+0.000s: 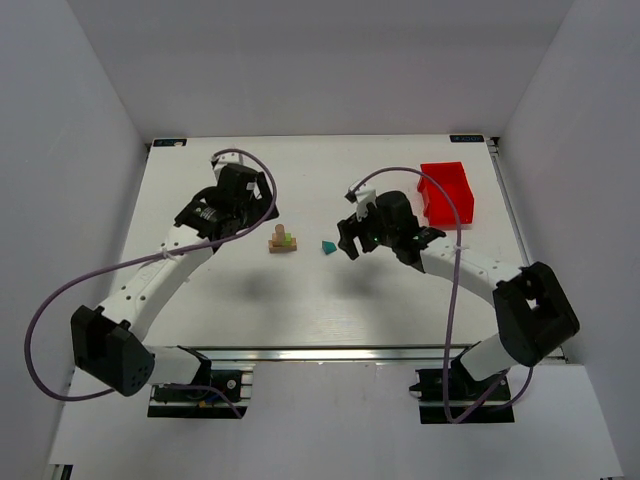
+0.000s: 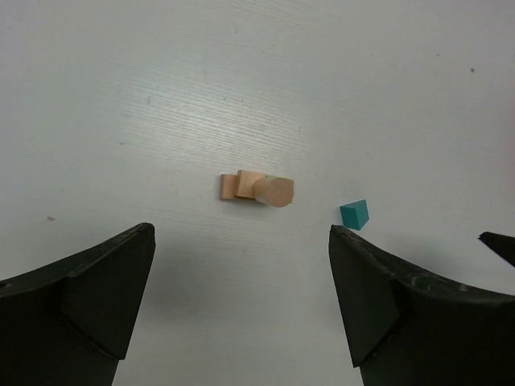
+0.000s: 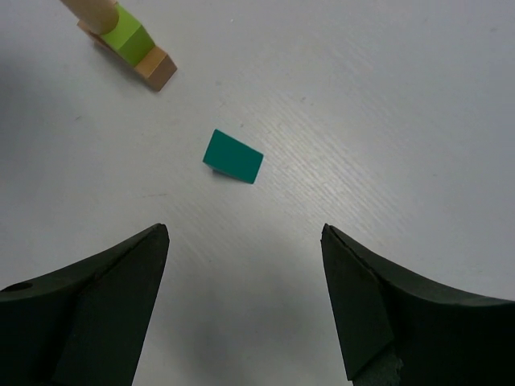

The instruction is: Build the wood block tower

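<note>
The wood block tower (image 1: 283, 240) stands mid-table: tan blocks with a lime-green block and a tan cylinder on top (image 2: 261, 190) (image 3: 129, 42). A teal block (image 1: 327, 246) lies on the table just right of it, apart from the stack (image 2: 355, 215) (image 3: 233, 157). My left gripper (image 1: 243, 205) hovers left of and behind the tower, open, nothing between its fingers (image 2: 241, 233). My right gripper (image 1: 349, 238) hangs just right of the teal block, open and empty (image 3: 245, 233).
A red plastic bin (image 1: 446, 192) sits at the back right of the white table (image 1: 300, 300). White enclosure walls surround the table. Both arms' purple cables loop beside them.
</note>
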Robot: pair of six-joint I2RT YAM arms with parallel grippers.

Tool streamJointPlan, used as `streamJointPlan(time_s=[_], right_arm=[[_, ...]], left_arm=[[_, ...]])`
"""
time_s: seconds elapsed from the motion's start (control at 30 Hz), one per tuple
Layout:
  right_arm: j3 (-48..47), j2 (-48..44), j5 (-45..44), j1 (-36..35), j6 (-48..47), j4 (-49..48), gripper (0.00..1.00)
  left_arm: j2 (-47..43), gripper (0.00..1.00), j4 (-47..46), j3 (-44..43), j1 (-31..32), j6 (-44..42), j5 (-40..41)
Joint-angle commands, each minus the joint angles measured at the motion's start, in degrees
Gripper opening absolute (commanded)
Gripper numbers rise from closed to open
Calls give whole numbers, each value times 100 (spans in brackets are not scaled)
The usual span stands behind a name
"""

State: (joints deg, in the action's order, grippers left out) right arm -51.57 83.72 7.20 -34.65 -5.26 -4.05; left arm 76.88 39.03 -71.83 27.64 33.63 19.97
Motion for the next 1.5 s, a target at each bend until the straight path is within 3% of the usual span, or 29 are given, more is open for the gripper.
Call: streamJointPlan(time_s=[0.0,0.53,0.8,1.03,1.13,1.37,1.47], right_arm=[[-265,258,299,-129,482,-227,81],[-1540,2024,-1334,-867,938,282,67],[-1795,2525,-1775,-999,1026,573,47],[-1857,2553,-1740,-991,1158,537,8],[-1787,2421,-1617,-973,1167,494,0],[-1734,1886,-1327,-903,1386,703,0],[-1663,1403,-1011,-754,1606,827,0]], left_arm=[[-418,98,352,265,-13,416,376],[-1254,98,123,1057,-13,443,297],[-1281,98,105,1092,-4,443,288],[-1334,98,18,1101,13,321,245],[-1307,98,-53,1084,92,145,148],[-1386,98,-702,1163,101,-751,-1177],[-1343,96,-1168,1207,119,-1200,-2353]])
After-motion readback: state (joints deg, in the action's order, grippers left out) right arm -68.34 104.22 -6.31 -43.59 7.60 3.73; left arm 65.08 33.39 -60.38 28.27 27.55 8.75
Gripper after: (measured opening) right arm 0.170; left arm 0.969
